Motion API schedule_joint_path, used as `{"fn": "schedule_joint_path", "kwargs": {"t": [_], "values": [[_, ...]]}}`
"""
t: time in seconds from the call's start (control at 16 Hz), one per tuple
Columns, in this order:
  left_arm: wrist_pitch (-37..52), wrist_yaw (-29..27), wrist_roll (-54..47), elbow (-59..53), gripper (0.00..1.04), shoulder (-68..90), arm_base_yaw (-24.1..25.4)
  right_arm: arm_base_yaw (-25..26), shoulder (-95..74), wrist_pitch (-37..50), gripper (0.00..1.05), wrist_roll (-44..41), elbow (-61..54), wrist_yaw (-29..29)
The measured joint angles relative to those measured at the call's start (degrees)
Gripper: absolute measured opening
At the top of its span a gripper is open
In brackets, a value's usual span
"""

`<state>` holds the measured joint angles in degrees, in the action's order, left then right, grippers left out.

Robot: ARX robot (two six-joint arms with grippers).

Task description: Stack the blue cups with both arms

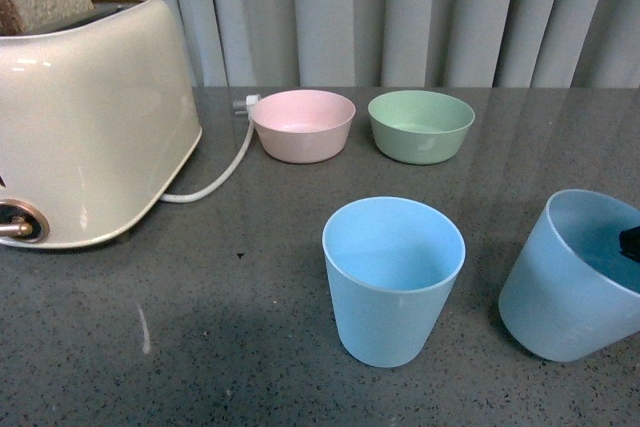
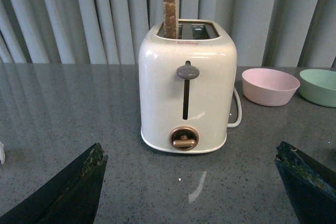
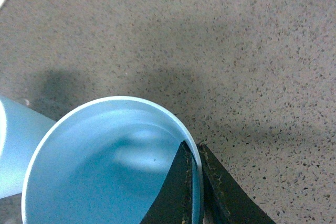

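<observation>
One light blue cup (image 1: 394, 277) stands upright in the middle of the dark grey table. A second blue cup (image 1: 575, 277) at the right edge is tilted. My right gripper (image 3: 195, 153) is shut on its rim, one finger inside and one outside; the cup (image 3: 105, 166) fills the right wrist view, with the other cup (image 3: 13, 145) beside it. Only a black bit of the right gripper (image 1: 630, 242) shows in the front view. My left gripper (image 2: 191, 166) is open and empty, low over the table in front of the toaster, out of the front view.
A cream toaster (image 1: 90, 127) with a slice of bread stands at the left, its white cord (image 1: 215, 179) trailing right. A pink bowl (image 1: 303, 124) and a green bowl (image 1: 420, 125) sit at the back. Grey curtains hang behind the table.
</observation>
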<state>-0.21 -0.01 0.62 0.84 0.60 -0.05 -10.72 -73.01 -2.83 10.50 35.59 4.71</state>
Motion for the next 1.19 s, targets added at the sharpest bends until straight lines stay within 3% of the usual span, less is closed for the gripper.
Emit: {"fn": "schedule_joint_path", "kwargs": {"t": [0.19,0.44,0.56,1.19], "values": [[0.0,0.0,0.0,0.0,0.98,0.0,0.0,0.0,7.6,-5.8,0.02,-2.2,8.0,1.9],[0.0,0.0,0.0,0.0,0.98,0.0,0.0,-9.9,4.7,-9.3,0.02,-3.2,16.1,4.4],[0.0,0.0,0.0,0.0,0.98,0.0,0.0,-12.2,1.8,-8.7,0.02,-4.1,16.9,4.2],[0.0,0.0,0.0,0.0,0.98,0.0,0.0,-13.2,-5.2,-9.6,0.02,-6.3,17.8,4.0]]}}
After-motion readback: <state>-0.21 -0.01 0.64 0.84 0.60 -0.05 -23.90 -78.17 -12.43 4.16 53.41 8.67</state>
